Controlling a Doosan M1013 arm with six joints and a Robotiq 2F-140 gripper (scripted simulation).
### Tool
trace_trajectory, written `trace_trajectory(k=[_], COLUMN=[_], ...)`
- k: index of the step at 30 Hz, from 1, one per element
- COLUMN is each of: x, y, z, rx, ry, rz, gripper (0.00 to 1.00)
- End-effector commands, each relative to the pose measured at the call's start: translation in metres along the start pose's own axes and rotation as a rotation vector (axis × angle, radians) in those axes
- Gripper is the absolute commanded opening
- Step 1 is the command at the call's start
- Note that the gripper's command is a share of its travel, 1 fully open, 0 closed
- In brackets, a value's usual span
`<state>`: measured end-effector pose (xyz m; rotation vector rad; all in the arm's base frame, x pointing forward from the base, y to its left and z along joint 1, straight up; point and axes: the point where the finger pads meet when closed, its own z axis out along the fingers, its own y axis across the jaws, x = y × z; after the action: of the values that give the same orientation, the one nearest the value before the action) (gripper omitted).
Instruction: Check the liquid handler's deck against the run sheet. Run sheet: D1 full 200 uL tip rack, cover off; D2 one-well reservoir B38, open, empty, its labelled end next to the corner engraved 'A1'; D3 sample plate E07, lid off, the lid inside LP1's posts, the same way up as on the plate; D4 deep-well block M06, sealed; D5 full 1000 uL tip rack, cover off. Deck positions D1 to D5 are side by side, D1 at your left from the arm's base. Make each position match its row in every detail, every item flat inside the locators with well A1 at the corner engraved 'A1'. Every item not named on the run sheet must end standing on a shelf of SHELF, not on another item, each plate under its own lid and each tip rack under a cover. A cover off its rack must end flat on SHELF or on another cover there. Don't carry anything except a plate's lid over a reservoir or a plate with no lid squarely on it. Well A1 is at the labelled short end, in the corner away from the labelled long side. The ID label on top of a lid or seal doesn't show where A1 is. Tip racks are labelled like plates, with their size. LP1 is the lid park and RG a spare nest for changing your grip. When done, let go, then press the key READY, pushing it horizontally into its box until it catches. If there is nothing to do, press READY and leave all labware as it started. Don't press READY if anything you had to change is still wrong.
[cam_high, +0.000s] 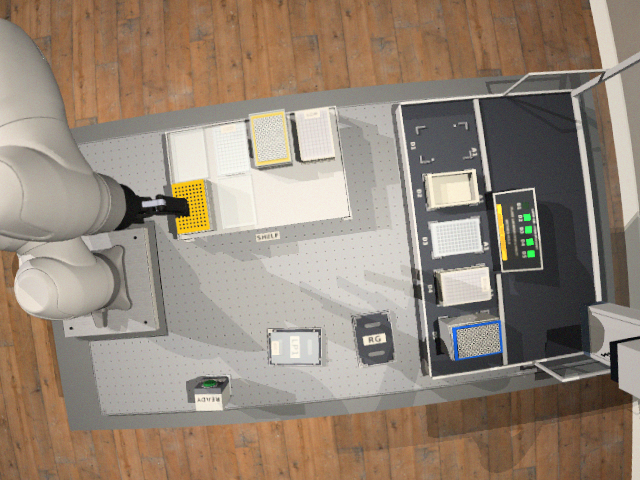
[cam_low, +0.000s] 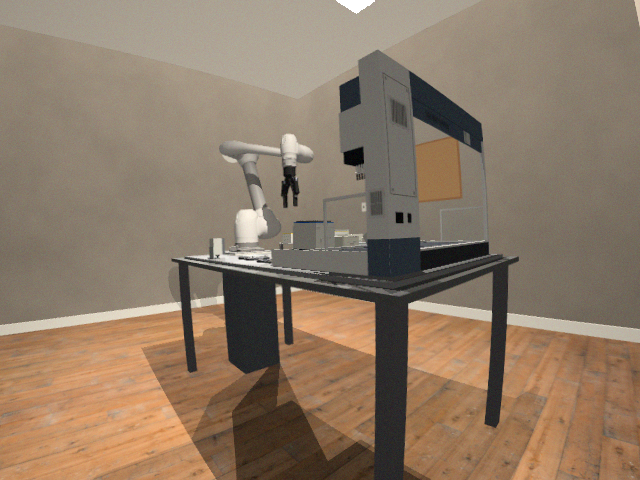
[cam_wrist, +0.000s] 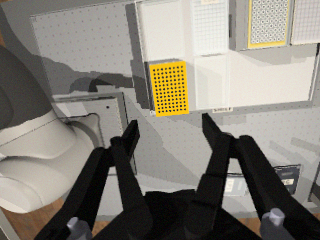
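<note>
My gripper (cam_high: 175, 205) (cam_low: 289, 198) (cam_wrist: 169, 125) is open and empty. It hangs high above the near left corner of SHELF (cam_high: 299, 196) (cam_wrist: 270, 80). Just below and ahead of the fingers a yellow tip rack (cam_high: 199, 206) (cam_wrist: 170, 88) with dark holes and no cover stands on the shelf. On the deck, D1 (cam_high: 444, 142) is bare. D2 holds an open cream reservoir (cam_high: 451, 189), D3 a well plate (cam_high: 455, 236), D4 a deep-well block (cam_high: 463, 285), and D5 a blue-framed tip rack (cam_high: 475, 338).
SHELF also bears a yellow-framed rack (cam_high: 268, 138) (cam_wrist: 269, 22), two pale plates (cam_high: 231, 147) (cam_high: 315, 134) and clear covers (cam_high: 235, 198) (cam_wrist: 211, 82). LP1 (cam_high: 294, 346), RG (cam_high: 373, 339) and the READY key (cam_high: 208, 392) are on the table's near side. The arm's base (cam_high: 113, 279) is at the left.
</note>
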<state>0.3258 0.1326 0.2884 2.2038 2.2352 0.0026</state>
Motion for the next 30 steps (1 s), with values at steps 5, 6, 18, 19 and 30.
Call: trace_trajectory(k=[5,6,18,19,30], x=[0.031,0.031,0.091,0.096,0.141], y=[0.001,0.001,0.003,0.003,0.004], z=[0.000,0.000,0.000,0.000,0.000], rx=[-0.001,-0.001,-0.001,-0.001,-0.001], ry=[0.000,0.000,0.000,0.000,0.000], rz=[0.001,0.001,0.001,0.001,0.001], gripper=[0.67,0.67,0.67,0.67,0.67])
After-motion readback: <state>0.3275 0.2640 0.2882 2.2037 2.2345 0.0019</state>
